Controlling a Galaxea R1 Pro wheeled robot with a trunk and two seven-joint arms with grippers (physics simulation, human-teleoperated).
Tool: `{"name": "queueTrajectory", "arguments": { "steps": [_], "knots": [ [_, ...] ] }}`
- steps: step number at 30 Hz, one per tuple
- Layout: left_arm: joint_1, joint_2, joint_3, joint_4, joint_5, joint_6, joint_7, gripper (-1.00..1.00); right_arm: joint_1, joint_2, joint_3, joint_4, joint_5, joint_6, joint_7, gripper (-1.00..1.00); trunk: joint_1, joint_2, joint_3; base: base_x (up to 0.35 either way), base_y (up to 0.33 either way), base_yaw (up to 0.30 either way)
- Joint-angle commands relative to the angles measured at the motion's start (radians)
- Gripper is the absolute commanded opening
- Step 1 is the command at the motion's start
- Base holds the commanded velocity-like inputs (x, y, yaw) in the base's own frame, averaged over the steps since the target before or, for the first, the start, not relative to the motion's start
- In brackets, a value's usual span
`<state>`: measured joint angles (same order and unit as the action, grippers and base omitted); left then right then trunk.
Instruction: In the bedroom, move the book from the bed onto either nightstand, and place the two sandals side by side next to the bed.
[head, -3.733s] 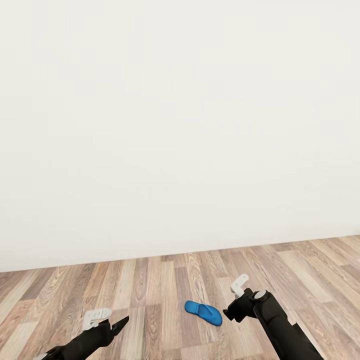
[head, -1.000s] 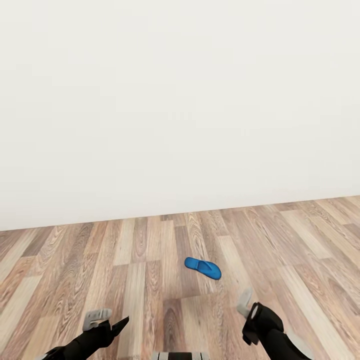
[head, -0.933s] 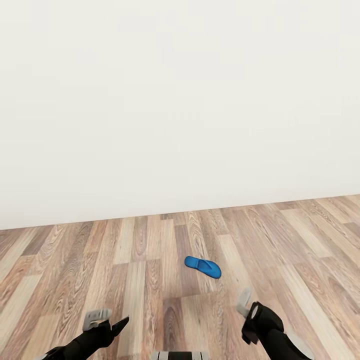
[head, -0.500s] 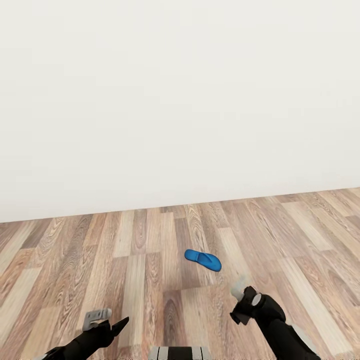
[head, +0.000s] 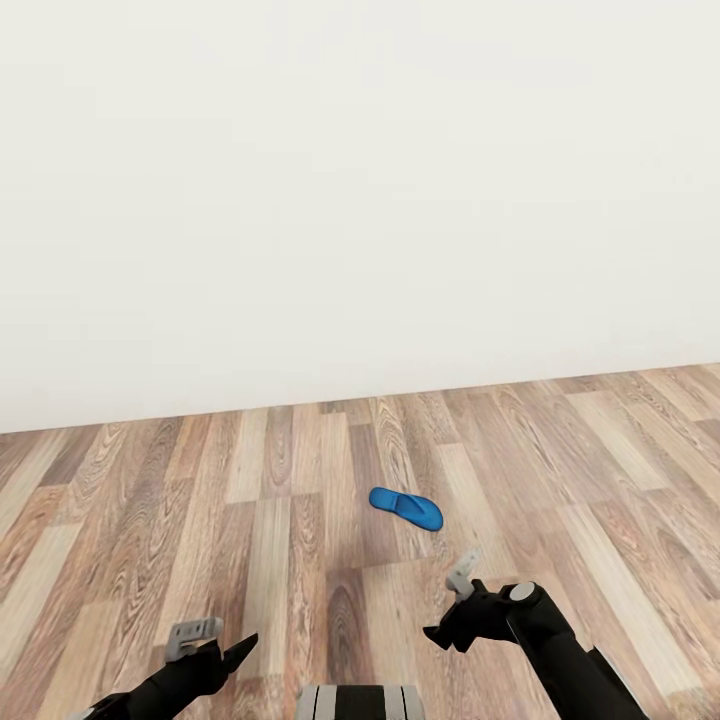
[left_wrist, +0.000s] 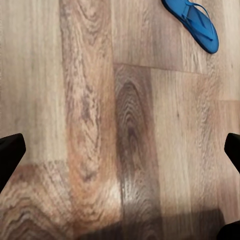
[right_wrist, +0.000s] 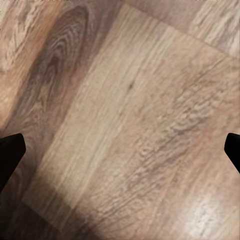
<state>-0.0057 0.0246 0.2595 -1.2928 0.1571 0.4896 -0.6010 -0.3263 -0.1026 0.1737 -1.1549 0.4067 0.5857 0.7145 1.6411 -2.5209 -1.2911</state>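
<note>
Sandal: one, bright blue, flat on the wood-plank floor, sole down, strap up, well out from the white wall. Left wrist view shows the same sandal at the far edge of its field. Second sandal, book, bed and nightstand: not placed from these views.

Right pincer: low over the floor, just on the near side of the sandal, apart from it. Compared with half a second ago it has swung inward and forward, fingers now turned to the left, not toward the sandal. Right wrist view shows both dark fingertips at opposite edges with bare planks between them, so it is spread wide and holds nothing.

Left pincer: low at the near left, unchanged in place across the earlier pictures; fingertips at opposite edges of its wrist view, wide apart, nothing held.

Camera: over the last few seconds the view has tilted, bringing more floor into frame; the sandal itself appears not to have moved.

Assessment: approach to the first sandal under way by the right arm; no grasp yet. Next move likely calls for lowering and closing on the sandal.
</note>
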Motion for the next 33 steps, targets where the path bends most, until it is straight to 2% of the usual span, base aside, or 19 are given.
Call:
{"name": "queueTrajectory", "arguments": {
  "steps": [1, 5, 14, 20, 33],
  "knots": [
    [0.000, 0.000, 0.002, 0.000, 0.007, 0.008, -0.002, 1.00, 0.000, 0.000, 0.001, -0.002, 0.010, 0.002, 0.007, 1.00, 0.000, 0.000, -0.001, 0.000, 0.000, 0.000],
    [0.000, 0.000, 0.005, 0.000, 0.008, 0.008, -0.003, 1.00, 0.000, 0.002, 0.002, -0.002, 0.009, 0.002, 0.006, 1.00, 0.000, 0.000, -0.001, 0.017, 0.000, 0.000],
    [0.000, 0.003, 0.008, 0.026, 0.009, 0.002, -0.002, 1.00, 0.000, 0.004, 0.003, -0.002, 0.009, 0.002, 0.005, 1.00, 0.000, 0.000, -0.001, 0.253, 0.000, 0.000],
    [0.000, 0.003, 0.008, 0.027, 0.009, -0.008, -0.003, 1.00, 0.000, 0.004, 0.003, -0.002, 0.009, 0.002, 0.005, 1.00, 0.000, 0.000, -0.001, 0.091, 0.005, 0.000],
    [0.000, 0.003, 0.009, 0.027, 0.009, -0.009, -0.003, 1.00, 0.000, 0.003, 0.003, -0.002, 0.009, 0.001, 0.003, 1.00, 0.000, 0.000, -0.001, 0.239, 0.163, 0.000]
  ]
}}
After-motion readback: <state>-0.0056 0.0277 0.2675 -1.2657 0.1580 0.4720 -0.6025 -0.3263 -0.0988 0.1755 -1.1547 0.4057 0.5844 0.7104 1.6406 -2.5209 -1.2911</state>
